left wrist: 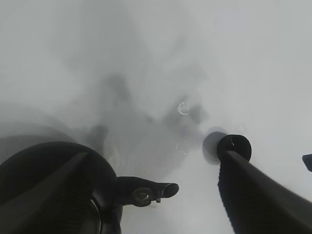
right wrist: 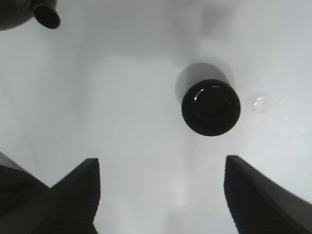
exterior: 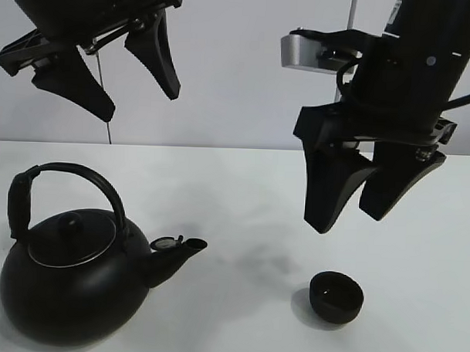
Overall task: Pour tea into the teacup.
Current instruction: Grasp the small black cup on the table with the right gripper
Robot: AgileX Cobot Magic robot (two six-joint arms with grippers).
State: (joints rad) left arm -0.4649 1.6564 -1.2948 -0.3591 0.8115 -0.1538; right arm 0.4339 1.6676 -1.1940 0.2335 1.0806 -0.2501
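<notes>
The big black kettle with an arched handle stands on the white table at the front left, its short spout pointing right. The small black teacup stands upright at the front right, apart from the spout. My left gripper hangs open and empty high above the kettle. My right gripper is open and empty, a little above and behind the teacup. The right wrist view shows the teacup beyond the open gripper, and the spout tip. The left wrist view shows the kettle, the teacup and the open gripper.
The white table runs back to a pale wall. A few small water drops lie on the table between kettle and cup, and one drop lies beside the cup. A thin cable hangs at the back left.
</notes>
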